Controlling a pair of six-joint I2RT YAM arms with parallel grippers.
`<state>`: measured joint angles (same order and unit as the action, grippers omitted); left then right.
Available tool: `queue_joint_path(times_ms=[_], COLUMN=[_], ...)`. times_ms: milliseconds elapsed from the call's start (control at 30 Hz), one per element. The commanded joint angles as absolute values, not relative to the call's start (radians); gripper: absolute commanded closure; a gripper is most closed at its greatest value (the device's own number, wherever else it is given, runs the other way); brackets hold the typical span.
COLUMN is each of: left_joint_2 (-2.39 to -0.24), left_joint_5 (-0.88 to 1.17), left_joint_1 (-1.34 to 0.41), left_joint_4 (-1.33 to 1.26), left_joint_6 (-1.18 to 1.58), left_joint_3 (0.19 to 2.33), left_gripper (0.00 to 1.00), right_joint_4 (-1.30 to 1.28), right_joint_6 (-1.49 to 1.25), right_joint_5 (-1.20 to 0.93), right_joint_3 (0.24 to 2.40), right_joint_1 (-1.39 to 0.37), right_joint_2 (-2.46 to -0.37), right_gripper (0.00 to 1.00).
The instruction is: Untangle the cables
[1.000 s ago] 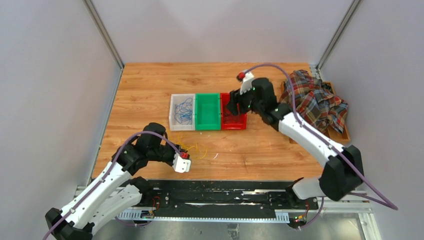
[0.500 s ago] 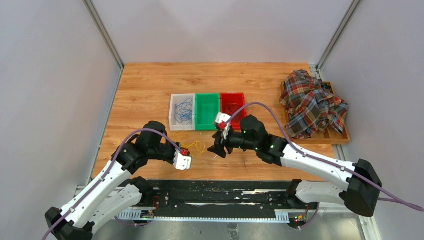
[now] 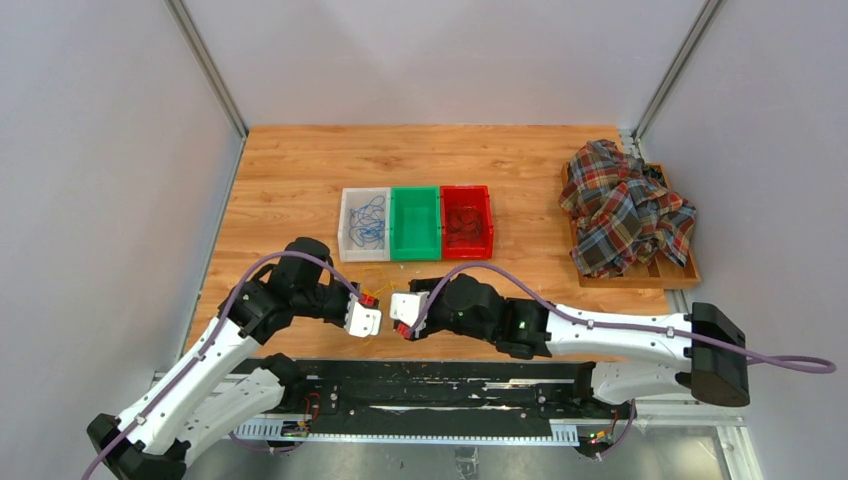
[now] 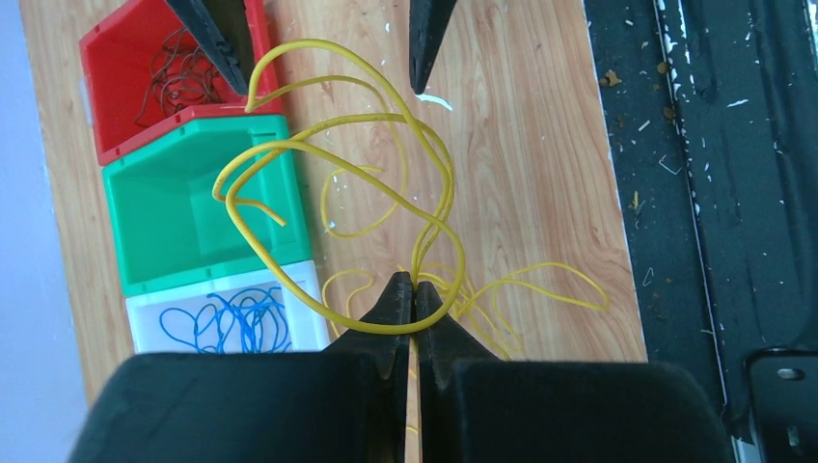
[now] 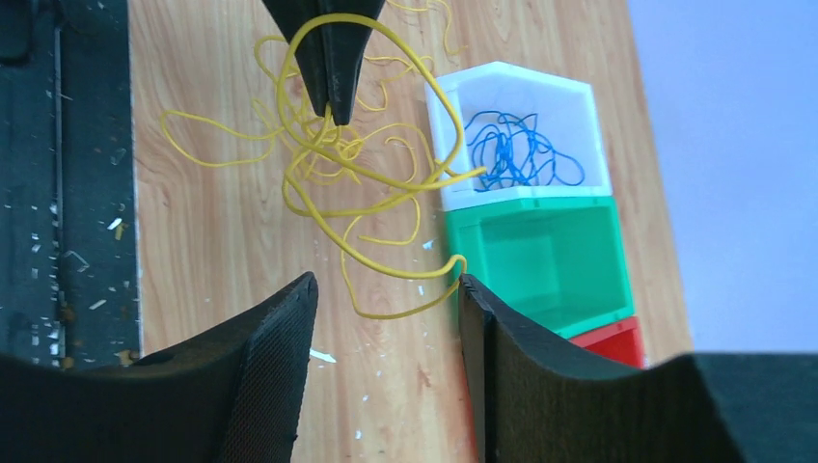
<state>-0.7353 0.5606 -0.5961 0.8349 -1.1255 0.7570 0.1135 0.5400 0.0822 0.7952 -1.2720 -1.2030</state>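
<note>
A tangle of yellow cables (image 5: 328,154) lies on the wooden table in front of the bins, and also shows faintly from above (image 3: 372,283). My left gripper (image 4: 413,282) is shut on a yellow strand (image 4: 373,328), lifting its loops off the table. My right gripper (image 5: 386,285) faces it, open, with one yellow loop hanging just ahead of its jaws and close to one fingertip. From above, the left gripper (image 3: 374,300) and right gripper (image 3: 395,303) nearly meet. Blue cables (image 3: 368,222) fill the white bin. Dark cables (image 3: 465,222) lie in the red bin.
A green bin (image 3: 415,222) stands between the white and red bins. A plaid cloth (image 3: 625,205) is heaped on a wooden tray (image 3: 690,270) at the right edge. A black rail (image 3: 440,390) runs along the near edge.
My right arm has swung from over the red bin down to the front of the table, facing the left gripper. The left gripper has kept its hold, rising slightly.
</note>
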Motion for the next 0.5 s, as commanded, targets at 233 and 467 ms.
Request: queue_joint_path(times_ms=[233, 467], left_joint_2=[-0.753, -0.772], left_joint_5=[0.6, 0.592], left_joint_1=[-0.588, -0.588], left_joint_4=[0.882, 0.884], left_joint_6=[-1.097, -1.085], left_joint_3=[0.799, 0.818], left_gripper=[0.99, 0.99], right_joint_4=[0.297, 0.284], right_joint_6=[0.777, 0.749], right_joint_5=[0.328, 0.318], right_joint_3=[0.822, 0.827], right_joint_1=[-1.391, -1.411], right_joint_2=[-1.264, -1.294], right_gripper=[0.51, 0.76])
